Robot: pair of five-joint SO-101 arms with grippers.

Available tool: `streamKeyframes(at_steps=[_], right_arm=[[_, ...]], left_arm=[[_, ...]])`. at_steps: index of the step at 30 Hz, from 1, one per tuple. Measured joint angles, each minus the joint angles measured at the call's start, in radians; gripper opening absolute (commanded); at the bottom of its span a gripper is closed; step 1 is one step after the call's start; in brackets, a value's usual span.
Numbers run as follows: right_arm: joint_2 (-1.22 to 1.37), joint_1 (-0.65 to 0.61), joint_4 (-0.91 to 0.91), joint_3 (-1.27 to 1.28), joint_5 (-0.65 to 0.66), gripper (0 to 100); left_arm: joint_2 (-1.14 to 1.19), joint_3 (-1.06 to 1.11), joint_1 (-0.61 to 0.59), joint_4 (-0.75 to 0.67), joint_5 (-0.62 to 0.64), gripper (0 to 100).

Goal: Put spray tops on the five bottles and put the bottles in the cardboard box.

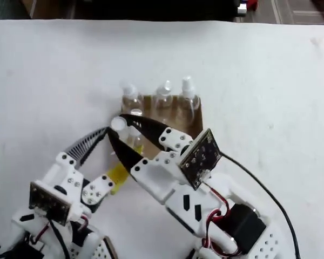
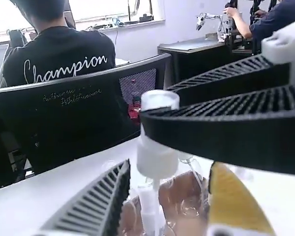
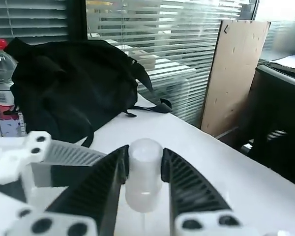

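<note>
Near the cardboard box (image 1: 197, 115), my right gripper (image 1: 117, 124) is shut on a white spray top (image 1: 119, 123); its black fingers (image 3: 187, 189) pinch the cap (image 3: 144, 172) from both sides. The cap sits over the neck of a clear bottle (image 1: 135, 139). My left gripper (image 1: 119, 149) is open around that bottle low down, grey ribbed finger (image 2: 96, 204) on one side and yellow finger (image 2: 236, 201) on the other. In the left wrist view the spray top (image 2: 157, 142) stands above the bottle (image 2: 160, 211), with the right gripper's black fingers (image 2: 226, 128) crossing in front.
Three capped bottles (image 1: 130, 95) (image 1: 163, 93) (image 1: 188, 89) stand in a row at the back of the box. A black cable (image 1: 259, 186) runs over the white table (image 1: 270, 75) right of the right arm. A chair and a seated person are behind the table.
</note>
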Motion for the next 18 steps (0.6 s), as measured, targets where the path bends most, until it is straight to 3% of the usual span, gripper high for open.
streamKeyframes(at_steps=[4,9,13,18], right_arm=[[-0.005,0.077,0.002,-0.046,0.035,1.9],[-0.009,0.242,0.081,-0.164,0.043,2.3],[-0.014,0.356,0.184,-0.264,0.060,2.0],[-0.028,0.379,0.305,-0.347,0.176,2.3]], left_arm=[[0.000,-0.049,-0.017,0.063,0.003,24],[0.000,-0.029,-0.155,0.060,0.006,24],[0.000,0.100,-0.305,-0.071,0.008,24],[0.000,0.244,-0.488,-0.272,0.089,24]])
